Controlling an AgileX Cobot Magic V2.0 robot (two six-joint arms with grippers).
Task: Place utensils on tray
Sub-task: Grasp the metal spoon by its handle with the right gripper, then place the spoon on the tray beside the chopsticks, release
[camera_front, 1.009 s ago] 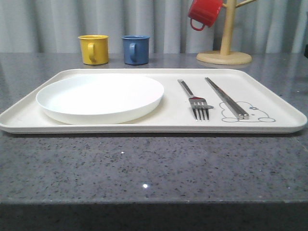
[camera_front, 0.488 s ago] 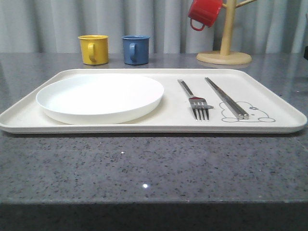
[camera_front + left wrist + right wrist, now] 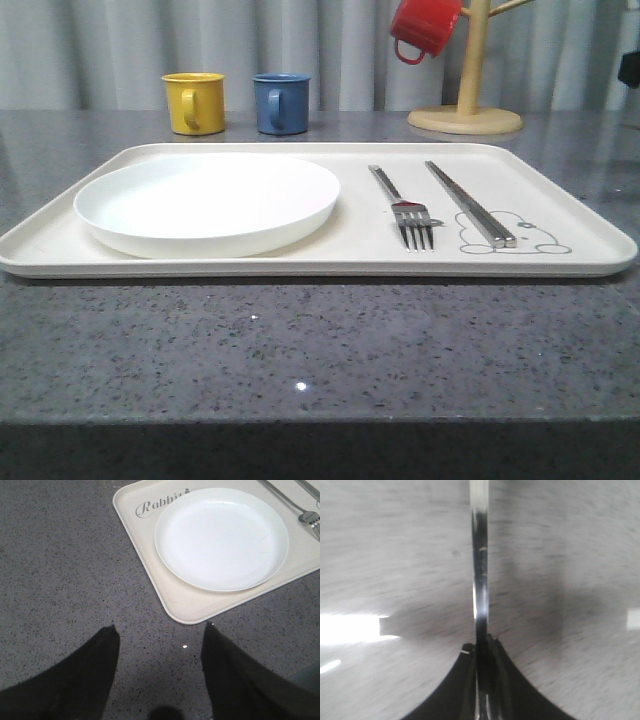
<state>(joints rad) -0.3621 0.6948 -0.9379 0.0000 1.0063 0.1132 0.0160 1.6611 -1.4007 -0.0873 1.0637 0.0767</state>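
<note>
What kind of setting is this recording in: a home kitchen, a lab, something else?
Probably a staged kitchen-style test bench: a speckled grey stone-look counter, a plain grey curtain as backdrop, and a wooden mug tree beside a cream tray set for a meal.

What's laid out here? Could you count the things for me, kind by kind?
Trays: 1, cream
Plates: 1, white
Forks: 1
Chopstick pairs: 1
Mugs: 3, yellow, blue, red
Mug stands: 1, wooden
Shiny steel strips held in the right gripper: 1
Total: 9

Grey curtain (image 3: 340, 50) behind speckled countertop (image 3: 320, 350)
</note>
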